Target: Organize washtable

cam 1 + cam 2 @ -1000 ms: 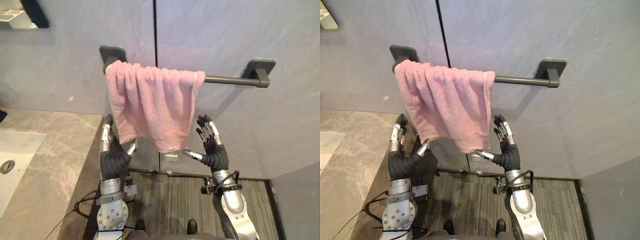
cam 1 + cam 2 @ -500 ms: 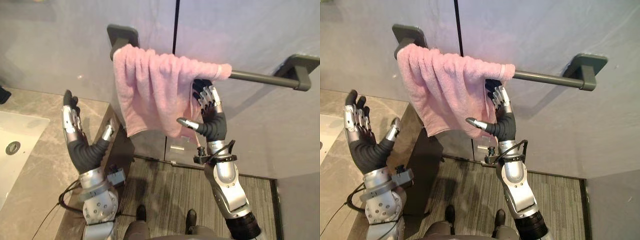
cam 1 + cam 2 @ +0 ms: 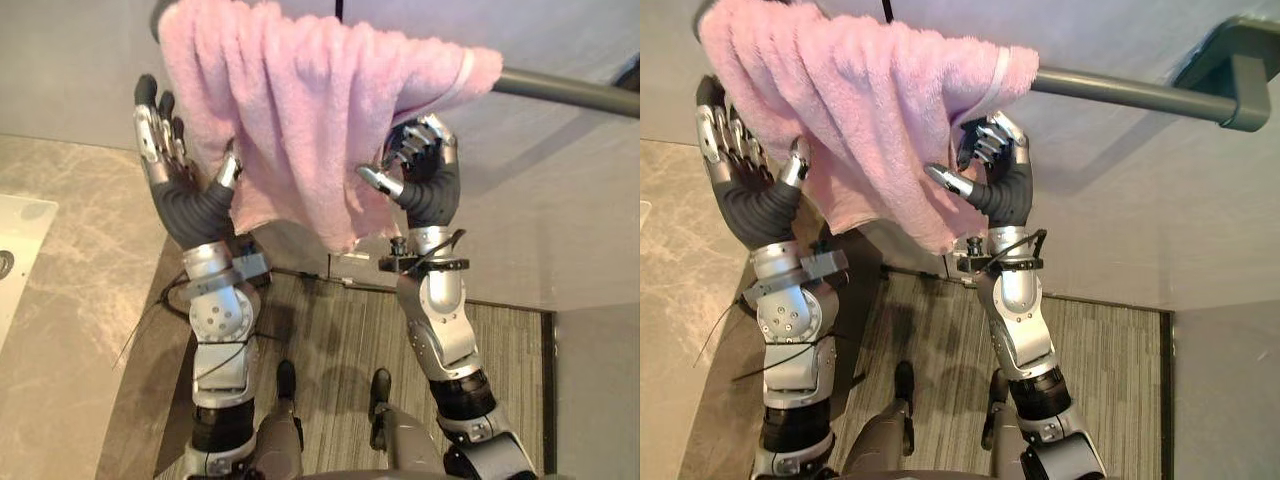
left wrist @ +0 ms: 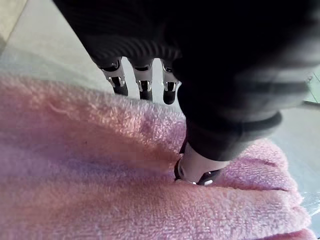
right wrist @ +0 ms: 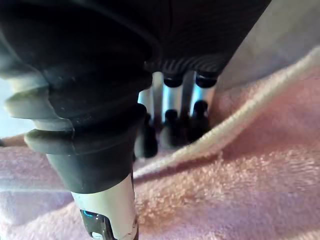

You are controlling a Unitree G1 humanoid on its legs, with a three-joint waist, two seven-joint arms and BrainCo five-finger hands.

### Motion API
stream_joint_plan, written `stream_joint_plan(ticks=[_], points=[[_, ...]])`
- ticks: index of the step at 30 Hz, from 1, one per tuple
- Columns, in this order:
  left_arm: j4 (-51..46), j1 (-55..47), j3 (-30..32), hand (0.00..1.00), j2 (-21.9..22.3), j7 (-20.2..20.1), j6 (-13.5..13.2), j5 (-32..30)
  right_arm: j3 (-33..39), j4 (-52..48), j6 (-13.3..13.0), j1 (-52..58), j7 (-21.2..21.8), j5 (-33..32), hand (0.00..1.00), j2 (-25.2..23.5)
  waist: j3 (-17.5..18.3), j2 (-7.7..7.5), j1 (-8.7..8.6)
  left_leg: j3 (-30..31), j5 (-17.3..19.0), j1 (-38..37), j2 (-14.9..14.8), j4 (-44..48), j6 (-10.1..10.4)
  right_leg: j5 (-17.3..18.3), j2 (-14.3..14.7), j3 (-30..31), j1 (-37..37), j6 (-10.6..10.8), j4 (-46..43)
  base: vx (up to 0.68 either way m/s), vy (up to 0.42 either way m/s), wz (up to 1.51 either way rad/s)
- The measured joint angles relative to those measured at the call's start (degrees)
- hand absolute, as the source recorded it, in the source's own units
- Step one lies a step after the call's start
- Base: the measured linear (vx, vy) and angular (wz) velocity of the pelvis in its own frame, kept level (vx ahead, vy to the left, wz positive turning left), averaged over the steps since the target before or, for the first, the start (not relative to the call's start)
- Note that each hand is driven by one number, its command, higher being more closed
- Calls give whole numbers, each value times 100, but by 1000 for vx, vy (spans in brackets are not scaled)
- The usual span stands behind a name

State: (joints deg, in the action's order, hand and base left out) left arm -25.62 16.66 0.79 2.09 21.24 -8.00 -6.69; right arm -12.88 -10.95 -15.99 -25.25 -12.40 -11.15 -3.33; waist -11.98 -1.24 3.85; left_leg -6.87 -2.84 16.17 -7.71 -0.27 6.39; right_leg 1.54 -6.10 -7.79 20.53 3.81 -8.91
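Note:
A pink towel (image 3: 300,110) hangs bunched over a dark grey wall bar (image 3: 1120,88), gathered toward the bar's left end. My left hand (image 3: 185,200) is raised at the towel's left edge, open. Its fingers (image 4: 142,85) stand straight beside the cloth and its thumb (image 4: 197,170) rests on the front. My right hand (image 3: 430,185) is at the towel's right edge just under the bar. Its fingers (image 5: 172,125) are behind the white-stitched hem and its thumb (image 3: 945,180) lies across the front, but it is not shut on the towel.
The bar's right bracket (image 3: 1240,70) is fixed to the grey wall, and the right half of the bar is bare. A marbled stone counter (image 3: 70,290) with a white sink (image 3: 15,260) lies to the left. Striped grey floor (image 3: 500,350) is below.
The camera has moved in toward the towel. My left hand has come up from the counter side to the towel's left edge. My right hand has moved in at the right hem.

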Motion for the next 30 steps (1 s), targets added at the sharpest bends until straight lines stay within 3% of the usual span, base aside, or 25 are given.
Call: stream_joint_plan(ticks=[1, 7, 23, 30], points=[[109, 143, 7, 100, -19, 3, 8, 59, -8, 29, -26, -30, 4, -22, 100, -34, -36, 20, 3, 7, -31, 0, 0, -24, 11, -7, 1, -2, 7, -8, 1, 0, 0, 0], [445, 670, 166, 100, -123, 2, 40, 274, 36, 80, -120, -431, 9, -277, 100, -69, -168, 55, -17, 28, -388, 24, 13, -498, -6, -199, 35, 6, 210, -19, 115, -56, -18, -2], [450, 828, 243, 100, -125, 8, -5, 381, 465, 282, -186, -660, 61, -907, 100, -62, -214, 89, -21, 11, -505, 171, 111, -499, -95, -525, 19, 69, 245, 26, 422, -15, 2, 0], [444, 649, 183, 100, -185, -178, -4, 382, 1136, 285, -158, -341, 213, -977, 100, 272, -215, 86, -150, 16, -504, -52, 142, -504, -95, -578, 1, 70, -38, 44, 542, 0, 2, 0]])
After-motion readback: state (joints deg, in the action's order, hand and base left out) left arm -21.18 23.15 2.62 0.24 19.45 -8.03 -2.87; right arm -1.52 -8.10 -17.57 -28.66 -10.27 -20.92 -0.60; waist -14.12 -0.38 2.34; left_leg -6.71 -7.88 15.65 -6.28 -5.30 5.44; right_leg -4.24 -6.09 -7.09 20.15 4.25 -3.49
